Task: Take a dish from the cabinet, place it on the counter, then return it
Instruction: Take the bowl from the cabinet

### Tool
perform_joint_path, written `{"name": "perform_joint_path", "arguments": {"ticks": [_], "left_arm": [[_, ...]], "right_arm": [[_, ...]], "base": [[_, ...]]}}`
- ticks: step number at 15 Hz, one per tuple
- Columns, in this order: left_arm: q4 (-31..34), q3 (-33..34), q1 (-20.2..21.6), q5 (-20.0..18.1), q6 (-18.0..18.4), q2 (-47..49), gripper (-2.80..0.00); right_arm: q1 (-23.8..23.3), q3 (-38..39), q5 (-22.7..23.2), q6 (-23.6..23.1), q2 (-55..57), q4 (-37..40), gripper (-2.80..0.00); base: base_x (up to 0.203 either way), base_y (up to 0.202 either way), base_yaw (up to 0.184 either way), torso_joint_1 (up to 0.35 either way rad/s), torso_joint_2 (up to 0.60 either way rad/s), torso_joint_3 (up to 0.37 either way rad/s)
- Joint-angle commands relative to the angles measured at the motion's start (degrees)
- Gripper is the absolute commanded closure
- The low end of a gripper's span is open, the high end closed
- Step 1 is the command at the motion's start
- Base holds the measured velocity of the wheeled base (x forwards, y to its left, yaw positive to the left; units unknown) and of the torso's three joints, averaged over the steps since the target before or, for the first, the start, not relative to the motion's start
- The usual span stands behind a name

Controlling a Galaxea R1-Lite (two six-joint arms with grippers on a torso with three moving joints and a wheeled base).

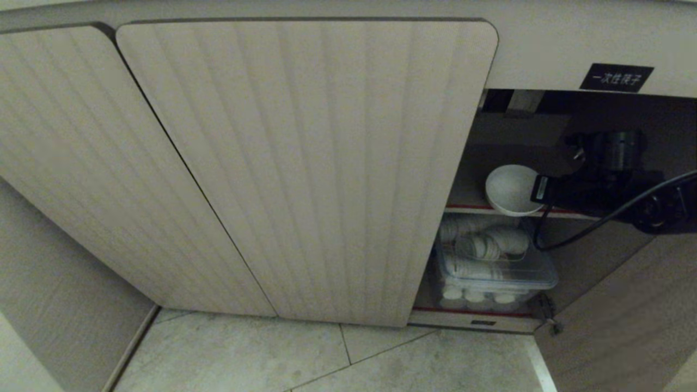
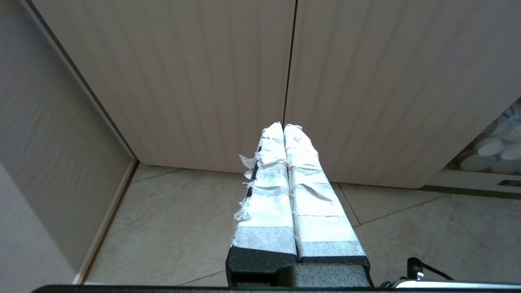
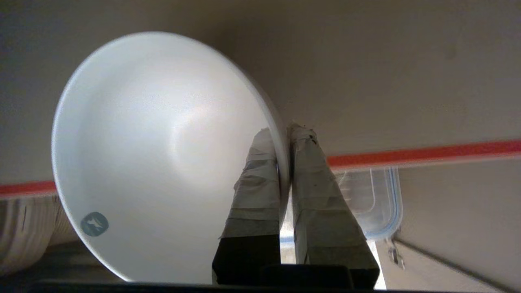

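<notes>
The dish point(image 1: 511, 189) is a small white bowl, tilted, at the front of the cabinet's point(image 1: 305, 163) upper red-edged shelf point(image 1: 463, 208). My right gripper point(image 3: 283, 132) is shut on the dish point(image 3: 163, 154), one taped finger inside its rim and one outside. In the head view the right gripper point(image 1: 536, 190) reaches in from the right through the open doorway. My left gripper point(image 2: 283, 126) is shut and empty, parked low before the closed fluted doors. The counter is out of view.
Stacked ribbed white cups point(image 1: 484, 245) and a clear plastic box point(image 1: 498, 272) fill the lower shelf. The open door point(image 1: 615, 310) stands at the right. A black label point(image 1: 616, 77) sits above the opening. Tiled floor point(image 1: 326, 359) lies in front.
</notes>
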Motion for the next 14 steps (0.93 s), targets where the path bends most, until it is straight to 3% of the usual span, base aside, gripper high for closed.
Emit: {"name": "perform_joint_path", "arguments": {"ticks": [1, 4, 6, 14], "left_arm": [[0.0, 0.0, 0.0, 0.0, 0.0, 0.0, 0.0], [0.0, 0.0, 0.0, 0.0, 0.0, 0.0, 0.0], [0.0, 0.0, 0.0, 0.0, 0.0, 0.0, 0.0], [0.0, 0.0, 0.0, 0.0, 0.0, 0.0, 0.0]], "right_arm": [[0.0, 1.8, 0.1, 0.1, -1.3, -0.1, 0.0], [0.3, 3.3, 0.3, 1.3, -2.6, -0.2, 0.0], [0.3, 5.8, 3.6, 1.1, -4.4, -0.6, 0.0], [1.0, 14.6, 5.6, 0.8, -11.3, -0.8, 0.0]], "base": [[0.0, 0.0, 0.0, 0.0, 0.0, 0.0], [0.0, 0.0, 0.0, 0.0, 0.0, 0.0], [0.0, 0.0, 0.0, 0.0, 0.0, 0.0], [0.0, 0.0, 0.0, 0.0, 0.0, 0.0]]}}
